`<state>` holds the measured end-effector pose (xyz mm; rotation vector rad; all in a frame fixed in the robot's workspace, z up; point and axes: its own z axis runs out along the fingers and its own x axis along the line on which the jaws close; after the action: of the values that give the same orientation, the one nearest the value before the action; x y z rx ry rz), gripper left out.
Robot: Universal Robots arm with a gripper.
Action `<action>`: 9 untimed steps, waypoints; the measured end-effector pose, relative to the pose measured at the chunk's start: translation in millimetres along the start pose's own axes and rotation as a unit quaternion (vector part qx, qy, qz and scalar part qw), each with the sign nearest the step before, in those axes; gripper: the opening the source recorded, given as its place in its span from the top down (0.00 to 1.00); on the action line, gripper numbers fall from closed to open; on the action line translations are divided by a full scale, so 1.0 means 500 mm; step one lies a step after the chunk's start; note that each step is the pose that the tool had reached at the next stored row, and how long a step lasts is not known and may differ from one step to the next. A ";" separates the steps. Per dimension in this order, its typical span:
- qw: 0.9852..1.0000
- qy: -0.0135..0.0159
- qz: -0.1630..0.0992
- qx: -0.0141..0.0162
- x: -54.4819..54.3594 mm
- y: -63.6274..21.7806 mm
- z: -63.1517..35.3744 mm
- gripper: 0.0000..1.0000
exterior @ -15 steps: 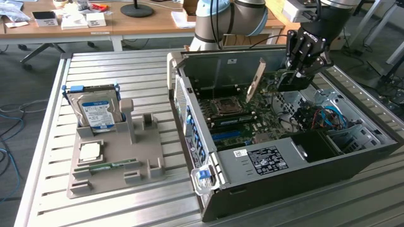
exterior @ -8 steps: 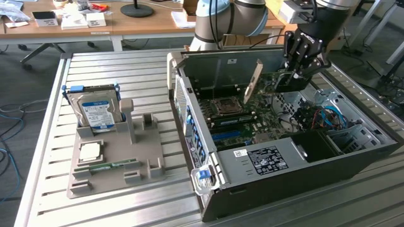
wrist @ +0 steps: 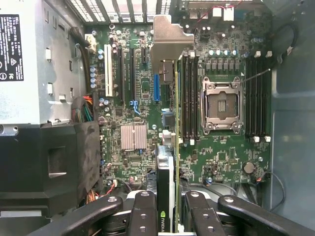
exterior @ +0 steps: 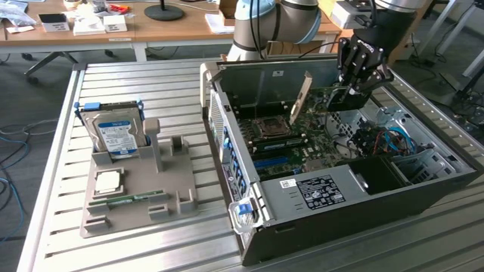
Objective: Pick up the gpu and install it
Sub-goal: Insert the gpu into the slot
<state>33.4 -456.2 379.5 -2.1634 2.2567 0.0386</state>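
Grips the gpu (wrist: 166, 172) in the gripper (wrist: 171, 212), jaws drawn partway in, black fingers (wrist: 142, 216) flat against both faces of the card. Hangs it edge-down inside the open case (exterior: 340, 226), over the motherboard (wrist: 142, 105); cannot tell whether the lower edge touches the board. From the exterior view: gripper (exterior: 352, 93) low between the case's rear wall and the blue cables (exterior: 397, 139), silver bracket end of the gpu (exterior: 305, 93) tilted toward that wall.

Little room sideways: memory slots (wrist: 189, 98) just beside the card on one face, blue slot (wrist: 156, 87) and long black slots (wrist: 119, 73) on the other. Open room above, case lying with its open side up. Square metal-framed socket (wrist: 221, 105) beyond the memory slots. Finned silver heatsink (wrist: 134, 136) near the cooler side. Black boxy shroud (wrist: 54, 162) at the board's edge far from the socket.

Thin green board edge, matte black cooler, bent sheet-metal bracket with a dull shine. Grey sheet-metal case walls, folded rims.

Well apart, on the exterior view's left: ribbed metal table (exterior: 151, 85), grey moulded tray (exterior: 144, 178) with upright posts, drive (exterior: 113, 133) standing on edge in it, memory stick (exterior: 128, 199) lying flat near its front. Gap of ribbed table between tray and case.
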 end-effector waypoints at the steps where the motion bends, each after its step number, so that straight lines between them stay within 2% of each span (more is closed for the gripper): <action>1: 1.000 0.000 0.000 0.000 0.000 0.000 0.000 0.73; 9: 1.000 0.000 0.000 0.000 0.000 0.010 0.001 0.73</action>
<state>28.5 -456.2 379.2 -2.1634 2.2568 0.0386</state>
